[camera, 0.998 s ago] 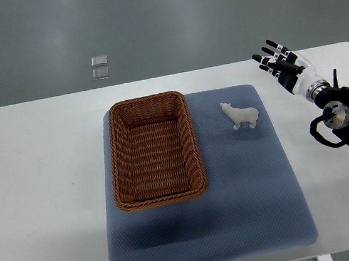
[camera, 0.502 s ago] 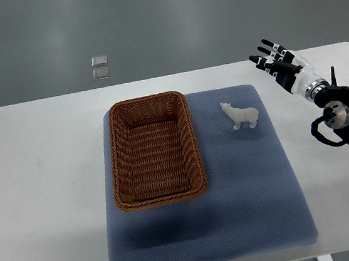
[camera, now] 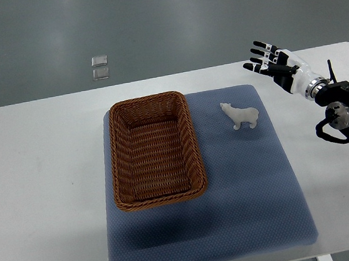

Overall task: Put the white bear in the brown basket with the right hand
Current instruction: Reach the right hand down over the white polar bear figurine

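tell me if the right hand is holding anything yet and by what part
Nothing is held. The right hand is open with fingers spread, apart from the white bear, which stands on the blue mat beside the brown basket.

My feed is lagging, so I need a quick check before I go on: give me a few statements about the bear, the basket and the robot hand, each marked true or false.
1. The white bear stands on the blue-grey mat. True.
2. The brown basket already holds the bear. False: the basket is empty, and the bear stands to its right.
3. The right robot hand has its fingers spread and holds nothing. True.
4. The right robot hand touches the bear. False: it is apart from it, over the white table near the mat's far right corner.
5. The left robot hand is over the basket. False: no left arm is in view.
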Robot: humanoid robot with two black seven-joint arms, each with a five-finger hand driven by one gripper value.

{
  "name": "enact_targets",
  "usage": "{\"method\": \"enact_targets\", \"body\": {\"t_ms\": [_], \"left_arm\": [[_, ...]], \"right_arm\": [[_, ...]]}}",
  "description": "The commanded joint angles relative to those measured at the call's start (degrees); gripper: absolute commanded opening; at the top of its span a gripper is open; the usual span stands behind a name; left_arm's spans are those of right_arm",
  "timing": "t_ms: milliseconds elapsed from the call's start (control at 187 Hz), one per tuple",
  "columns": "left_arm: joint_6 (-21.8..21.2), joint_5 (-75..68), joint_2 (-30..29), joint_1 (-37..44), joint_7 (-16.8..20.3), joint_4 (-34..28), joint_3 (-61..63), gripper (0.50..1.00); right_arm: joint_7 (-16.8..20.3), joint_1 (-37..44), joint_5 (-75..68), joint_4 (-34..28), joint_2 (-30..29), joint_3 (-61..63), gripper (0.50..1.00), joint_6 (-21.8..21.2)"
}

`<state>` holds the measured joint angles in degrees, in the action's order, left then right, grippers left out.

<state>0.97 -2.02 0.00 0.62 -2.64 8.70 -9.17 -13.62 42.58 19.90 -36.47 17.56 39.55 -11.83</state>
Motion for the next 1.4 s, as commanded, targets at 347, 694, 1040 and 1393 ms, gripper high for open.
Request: {"method": "enact_targets", "body": {"t_ms": [347,694,1040,1393], "left_arm": [[0.00,0.00,0.00,0.00,0.00,0.00,-0.06,1.000],[0.00,0.00,0.00,0.00,0.00,0.00,0.03,1.000],[0.00,0.00,0.00,0.00,0.00,0.00,0.03,1.000],[0.00,0.00,0.00,0.00,0.00,0.00,0.03,1.000]], "right_arm": [[-2.46,0.13,16.75,-3.17,2.12,-0.35,0.926,-0.73],[-5.10,3.12,30.90,-6.42,8.63,-5.00,0.924,-8.47],[-6.24,4.62,48.48,-10.20,11.09,-10.63,0.917,-7.77],[-5.10,4.00,54.46,-10.20,10.47,-15.64,0.909,-1.18]]}}
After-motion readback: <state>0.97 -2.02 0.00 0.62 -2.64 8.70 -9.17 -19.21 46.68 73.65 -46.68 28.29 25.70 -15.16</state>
